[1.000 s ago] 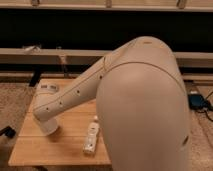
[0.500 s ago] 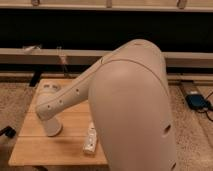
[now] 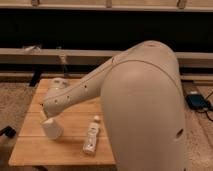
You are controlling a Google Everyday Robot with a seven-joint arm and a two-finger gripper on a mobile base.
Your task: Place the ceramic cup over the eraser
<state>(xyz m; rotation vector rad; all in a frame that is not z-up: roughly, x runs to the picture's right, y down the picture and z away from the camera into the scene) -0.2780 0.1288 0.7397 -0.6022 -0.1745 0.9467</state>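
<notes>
The robot's bulky white arm (image 3: 145,100) fills the right half, its forearm reaching toward eight o'clock. The gripper (image 3: 50,119) sits at the forearm's low end, pointing down.

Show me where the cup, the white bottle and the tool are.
cup (image 3: 52,129): camera view, its side wall.
bottle (image 3: 91,138): camera view, mid-body.
tool (image 3: 48,117): camera view, arm's tip above cup.
</notes>
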